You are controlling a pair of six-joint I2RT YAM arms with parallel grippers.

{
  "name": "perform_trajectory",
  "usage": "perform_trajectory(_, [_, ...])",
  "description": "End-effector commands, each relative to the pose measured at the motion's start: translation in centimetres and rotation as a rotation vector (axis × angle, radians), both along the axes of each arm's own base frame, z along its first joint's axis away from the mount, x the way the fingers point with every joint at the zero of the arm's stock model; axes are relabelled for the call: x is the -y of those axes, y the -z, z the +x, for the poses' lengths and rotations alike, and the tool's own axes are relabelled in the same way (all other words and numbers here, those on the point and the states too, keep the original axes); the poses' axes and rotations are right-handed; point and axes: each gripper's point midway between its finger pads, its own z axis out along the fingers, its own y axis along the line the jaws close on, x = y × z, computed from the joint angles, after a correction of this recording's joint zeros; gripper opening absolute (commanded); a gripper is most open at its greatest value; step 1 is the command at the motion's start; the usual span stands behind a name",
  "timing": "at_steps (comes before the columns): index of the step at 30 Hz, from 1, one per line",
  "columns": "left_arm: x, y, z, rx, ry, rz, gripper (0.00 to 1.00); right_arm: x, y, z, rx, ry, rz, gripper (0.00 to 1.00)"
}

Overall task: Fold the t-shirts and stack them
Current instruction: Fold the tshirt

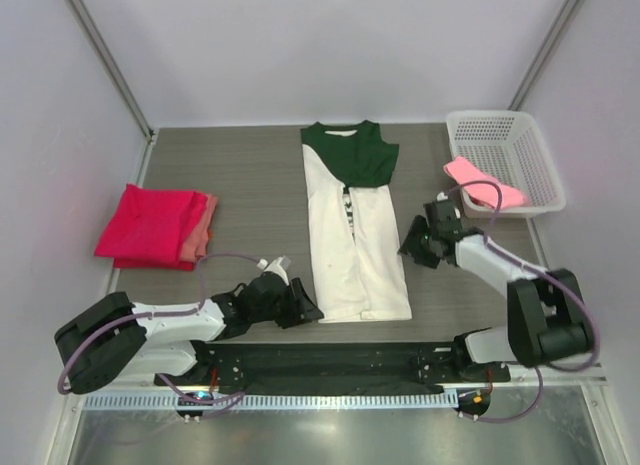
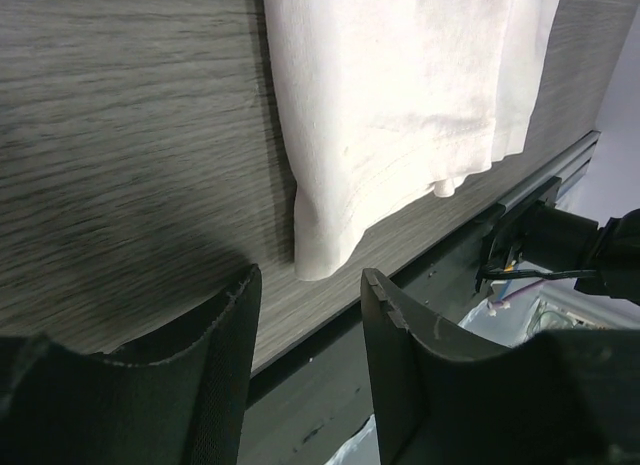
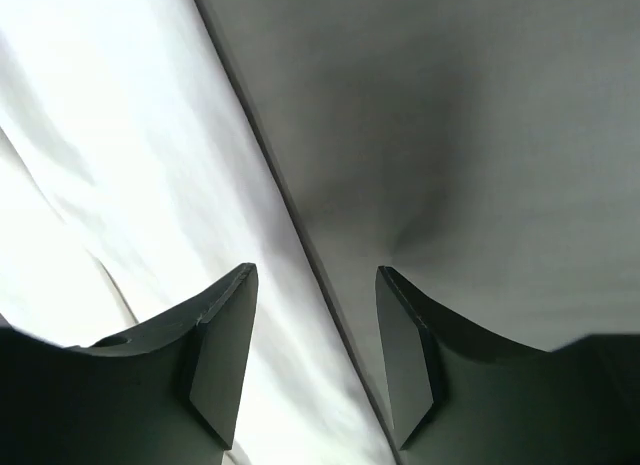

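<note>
Right gripper [image 3: 315,275] straddles the edge of cream shirt [image 3: 90,165].

Grey wood-grain table [image 1: 230,185], matte, grain running left to right in the top view. Plain pale lilac-white back wall [image 1: 330,45]. Left wall [image 1: 40,135] and right wall [image 1: 610,115] are the same colour, closing the table in on three sides. Slanted grey metal post [image 1: 105,60] in the back left corner, second post [image 1: 548,45] in the back right. Black bar [image 1: 330,357] along the table's near edge, white slotted strip [image 1: 330,400] just in front of it, then a brushed metal ledge [image 1: 330,440]. Light is even and diffuse. Soft dark shadow patches on the table in both wrist views.
</note>
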Motion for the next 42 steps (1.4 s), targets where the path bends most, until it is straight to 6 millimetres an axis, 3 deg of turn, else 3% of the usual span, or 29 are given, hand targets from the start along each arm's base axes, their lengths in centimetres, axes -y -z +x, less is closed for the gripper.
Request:
perform_trajectory(1, [-1.3,2.4,-0.4,-0.026,-0.010,0.091,0.47,0.2,0.2,-5.1,-0.001,-0.041,-0.017,0.56])
perform_trajectory(3, [-1.0,2.4,-0.3,-0.027,-0.006,0.097,0.46,-0.3,0.0,-7.4,0.024,-0.064,0.002,0.56])
perform_trajectory(7, [-0.5,2.9,0.3,-0.026,-0.013,0.104,0.46,-1.8,-0.3,-9.6,0.038,-0.095,-0.004,0.56])
perform_trajectory(10, [-0.2,3.4,0.6,-0.030,-0.017,0.118,0.29,-2.1,0.1,-10.7,0.013,-0.101,-0.018,0.56])
perform_trajectory(11, [-0.3,3.7,0.6,-0.033,-0.022,0.122,0.14,-2.1,0.2,-11.0,0.004,-0.092,-0.018,0.56])
perform_trajectory(12, [-0.3,3.8,0.6,-0.035,-0.025,0.117,0.07,-2.1,0.3,-11.2,0.003,-0.093,-0.018,0.56])
perform_trajectory(14, [-0.9,4.2,0.6,-0.043,-0.040,0.105,0.00,-2.5,0.2,-11.9,-0.007,-0.113,-0.005,0.56])
perform_trajectory(22, [-4.3,4.7,0.1,-0.066,-0.075,0.138,0.00,-3.6,0.0,-15.6,-0.061,-0.179,0.015,0.56])
perform_trajectory(27, [-5.5,2.5,0.4,-0.007,-0.103,0.129,0.00,-4.2,0.1,-17.3,-0.087,-0.201,0.054,0.52])
perform_trajectory(29, [-6.1,2.5,0.1,-0.012,-0.106,0.150,0.01,-4.7,0.2,-17.6,-0.093,-0.211,0.071,0.51])
perform_trajectory(36, [-5.6,2.3,-1.0,-0.054,-0.057,0.134,0.10,-7.4,0.2,-18.8,-0.126,-0.283,0.174,0.50])
perform_trajectory(42, [-5.8,2.8,-1.2,-0.064,-0.057,0.145,0.18,-8.5,0.1,-19.0,-0.121,-0.305,0.201,0.47])
